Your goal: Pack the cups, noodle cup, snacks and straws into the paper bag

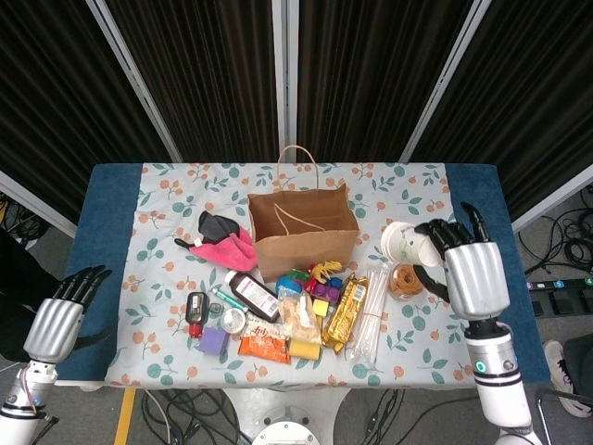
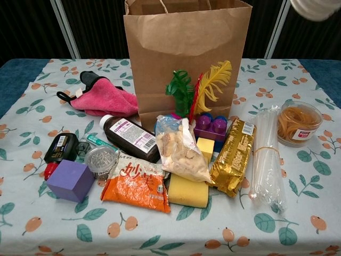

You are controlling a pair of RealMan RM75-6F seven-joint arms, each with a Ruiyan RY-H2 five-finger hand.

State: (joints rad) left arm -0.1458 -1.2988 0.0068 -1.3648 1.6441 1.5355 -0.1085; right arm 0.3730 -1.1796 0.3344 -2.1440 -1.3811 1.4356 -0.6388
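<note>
right hand (image 1: 473,273) gripping stacked paper cups (image 1: 404,244) beside paper bag (image 1: 306,232), left hand (image 1: 57,320) empty, fingers spread, over table's left edge

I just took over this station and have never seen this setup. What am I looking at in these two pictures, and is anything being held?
One picture looks down from the robot's head, the other looks forward from its chest. The machine has two arms, each ending in a robot hand. The right hand holds a stack of paper cups lifted beside the open paper bag. The left hand hangs empty over the table's left edge. On the flowered tablecloth lie a bundle of straws, snack packets, a pink cloth and a tub of rubber bands.
</note>
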